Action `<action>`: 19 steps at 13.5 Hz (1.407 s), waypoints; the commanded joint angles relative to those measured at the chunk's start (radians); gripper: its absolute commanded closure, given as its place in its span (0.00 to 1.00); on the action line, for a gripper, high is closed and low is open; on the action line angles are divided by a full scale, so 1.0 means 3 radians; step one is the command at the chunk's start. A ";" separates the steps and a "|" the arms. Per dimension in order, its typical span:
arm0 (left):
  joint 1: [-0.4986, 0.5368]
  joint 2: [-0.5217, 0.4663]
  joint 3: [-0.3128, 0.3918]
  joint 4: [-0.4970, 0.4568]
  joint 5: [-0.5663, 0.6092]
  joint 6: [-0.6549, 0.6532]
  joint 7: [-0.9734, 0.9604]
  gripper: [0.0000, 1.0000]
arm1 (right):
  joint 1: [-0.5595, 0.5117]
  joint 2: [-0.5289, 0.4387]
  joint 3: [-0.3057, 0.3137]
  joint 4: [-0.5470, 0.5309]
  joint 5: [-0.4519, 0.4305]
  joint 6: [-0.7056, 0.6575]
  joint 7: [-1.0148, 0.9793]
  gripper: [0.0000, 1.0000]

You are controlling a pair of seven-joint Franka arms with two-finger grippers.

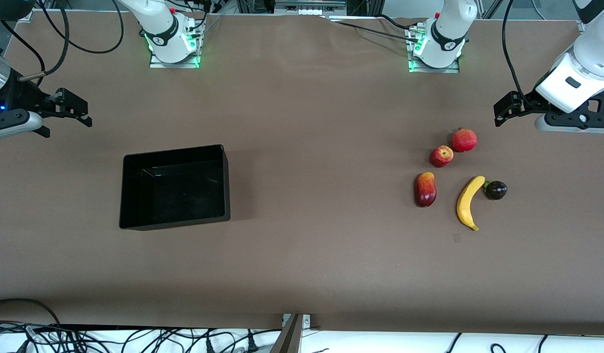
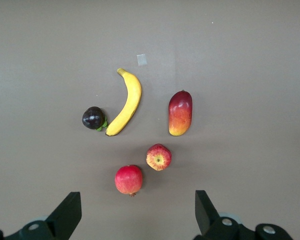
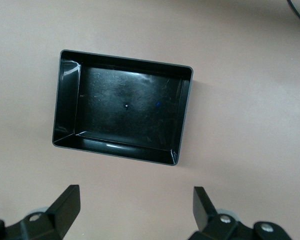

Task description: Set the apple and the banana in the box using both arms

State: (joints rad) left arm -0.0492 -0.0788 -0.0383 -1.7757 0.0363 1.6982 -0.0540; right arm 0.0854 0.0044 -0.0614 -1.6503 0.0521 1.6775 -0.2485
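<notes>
My left gripper (image 1: 500, 112) hangs in the air at my left arm's end of the table, fingers (image 2: 67, 212) spread wide with nothing between them. My right gripper (image 1: 81, 110) hangs at my right arm's end, fingers (image 3: 67, 202) equally wide apart and empty.

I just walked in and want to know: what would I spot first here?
Probably the little bunch of bright fruit at the left arm's end of the table: the yellow banana, the apple and three others. Next, the big black box, with nothing in it, toward the right arm's end. Both the left gripper and the right gripper hang open above.
</notes>
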 commanded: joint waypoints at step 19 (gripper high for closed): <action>-0.0035 0.0053 0.0030 0.0110 -0.0065 -0.0082 -0.0004 0.00 | -0.0065 0.1161 -0.0266 -0.1104 -0.0031 0.1790 0.0097 0.00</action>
State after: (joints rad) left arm -0.0502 -0.0783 -0.0383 -1.7746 0.0363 1.6982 -0.0540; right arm 0.0722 0.3330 -0.1416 -1.9398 0.0206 2.1281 -0.2107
